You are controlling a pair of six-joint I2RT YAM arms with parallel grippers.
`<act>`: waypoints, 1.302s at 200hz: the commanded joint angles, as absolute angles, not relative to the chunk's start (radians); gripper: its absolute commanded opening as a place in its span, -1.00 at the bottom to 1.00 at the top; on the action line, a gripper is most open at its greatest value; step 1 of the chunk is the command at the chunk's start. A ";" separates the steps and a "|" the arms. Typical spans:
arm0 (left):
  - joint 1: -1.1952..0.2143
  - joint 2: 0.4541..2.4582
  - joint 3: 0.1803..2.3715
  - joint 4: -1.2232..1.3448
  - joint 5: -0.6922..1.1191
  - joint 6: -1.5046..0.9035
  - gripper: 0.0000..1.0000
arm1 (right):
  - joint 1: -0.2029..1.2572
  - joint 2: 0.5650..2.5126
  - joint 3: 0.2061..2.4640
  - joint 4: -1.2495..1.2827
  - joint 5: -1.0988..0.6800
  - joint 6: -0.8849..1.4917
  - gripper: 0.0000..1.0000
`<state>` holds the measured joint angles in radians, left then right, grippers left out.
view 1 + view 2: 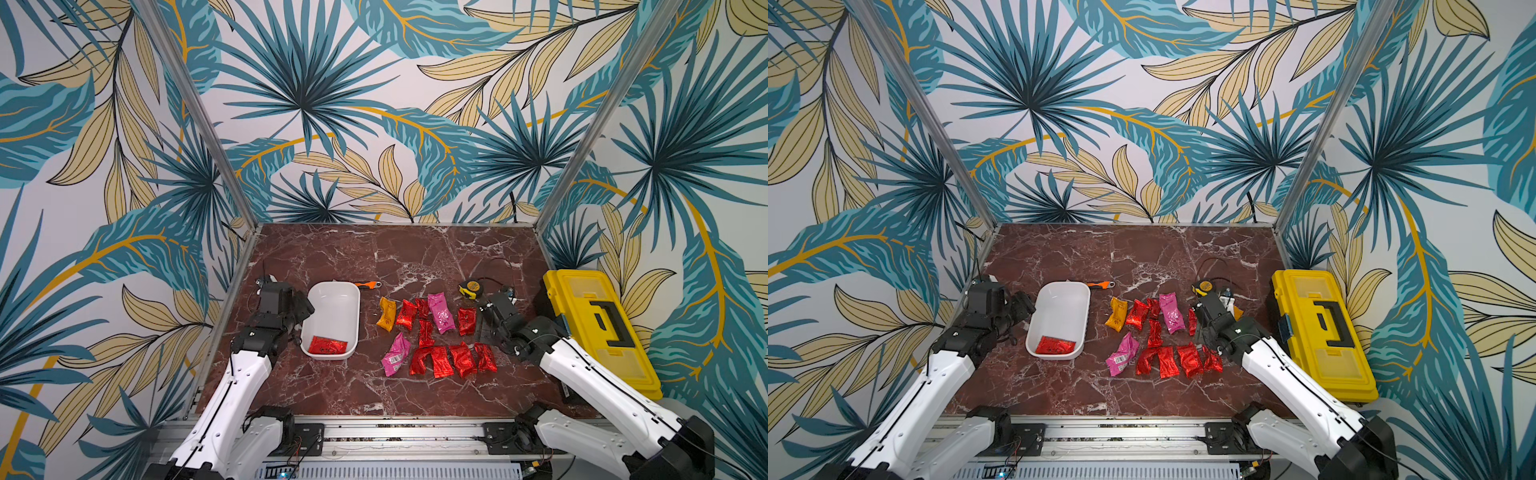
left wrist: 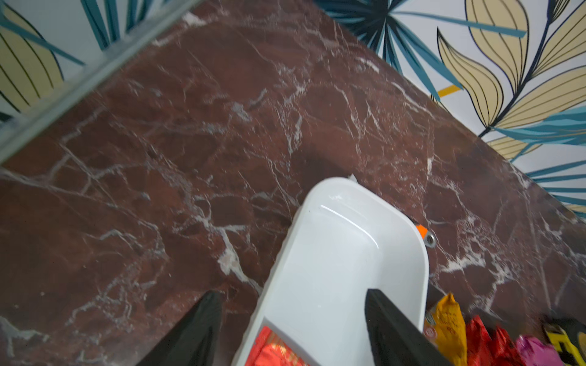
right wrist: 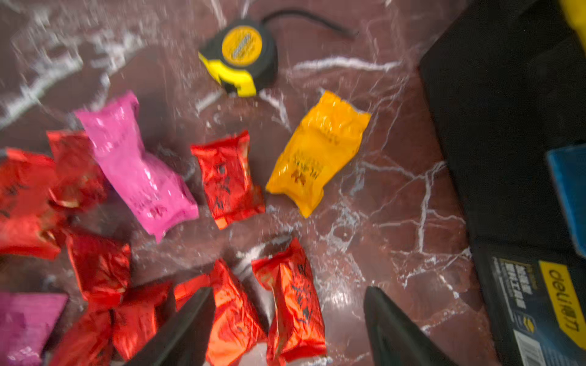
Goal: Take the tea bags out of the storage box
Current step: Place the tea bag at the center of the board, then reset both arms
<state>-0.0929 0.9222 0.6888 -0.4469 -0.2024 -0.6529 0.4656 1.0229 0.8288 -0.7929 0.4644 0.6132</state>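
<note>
The white storage box (image 1: pixel 332 305) lies left of centre, with one red tea bag (image 1: pixel 328 345) in its near end. Several tea bags lie on the marble to its right: red ones (image 1: pixel 432 360), an orange one (image 1: pixel 386 313) and two pink ones (image 1: pixel 441 311). My left gripper (image 2: pixel 291 291) is open and hangs in the air near the box's left wall (image 2: pixel 279 285), well above the table, holding nothing. My right gripper (image 3: pixel 288 290) is open above the rightmost red tea bags (image 3: pixel 295 304), gripping none. Another orange tea bag (image 3: pixel 320 152) lies just beyond it.
A big yellow toolbox (image 1: pixel 602 328) stands along the right edge, close to my right arm. A yellow tape measure (image 1: pixel 471 287) and an orange-handled wrench (image 1: pixel 368 284) lie behind the tea bags and the box. Metal posts and patterned walls enclose the table.
</note>
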 commanded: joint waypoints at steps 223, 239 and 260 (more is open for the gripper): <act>0.021 1.343 0.362 0.737 -0.150 -0.116 1.00 | 0.058 1.505 0.399 0.867 0.221 0.025 0.86; 0.019 1.368 0.353 0.809 -0.135 -0.062 1.00 | 0.056 1.512 0.398 0.883 0.206 0.018 0.87; 0.021 1.438 0.324 0.954 -0.129 -0.040 1.00 | 0.049 1.511 0.400 0.873 0.207 0.031 0.87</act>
<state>0.0097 1.3788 0.3714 0.7425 -0.1562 -0.1074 0.0586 1.5150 0.4091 0.7807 0.2359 0.0372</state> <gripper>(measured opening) 0.999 0.935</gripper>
